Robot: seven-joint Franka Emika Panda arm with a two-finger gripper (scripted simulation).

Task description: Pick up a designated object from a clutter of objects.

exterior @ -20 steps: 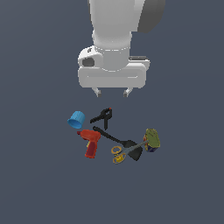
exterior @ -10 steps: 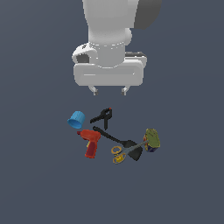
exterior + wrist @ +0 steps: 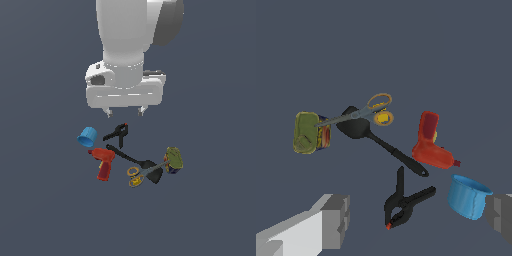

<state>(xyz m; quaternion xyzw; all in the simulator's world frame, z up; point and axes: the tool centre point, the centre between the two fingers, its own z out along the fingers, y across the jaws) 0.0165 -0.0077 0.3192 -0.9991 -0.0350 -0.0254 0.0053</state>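
The gripper [image 3: 125, 112] hangs above the clutter with its two fingers [image 3: 108, 113] spread wide and nothing between them; in the wrist view each finger [image 3: 336, 220] sits at an outer edge of the picture, with the whole pile visible in the gap. Just below the fingertips in the exterior view lies the black clamp [image 3: 116, 134], apart from them, its handles splayed and a small red tip showing at one end. On the exterior view's left of the clamp, the blue cup [image 3: 87, 137] lies tipped on its side. Below cup and clamp is the red drill [image 3: 104, 162], near both. The spatula [image 3: 134, 161] runs diagonally from beside the drill toward the exterior view's right, its thin handle ending close to the clamp and drill and its broad rounded blade at the far end; in the wrist view the spatula [image 3: 376, 140] lies flat, handle tip between the drill [image 3: 430, 142] and the clamp [image 3: 405, 201]. The scissors [image 3: 145, 172] cross the blade, their yellow loops lying beside it and their grey blades reaching to the green can [image 3: 173, 159]. In the wrist view the scissors [image 3: 363, 112] lie over the blade's edge with the tips touching the can [image 3: 309, 132], which lies on its side.
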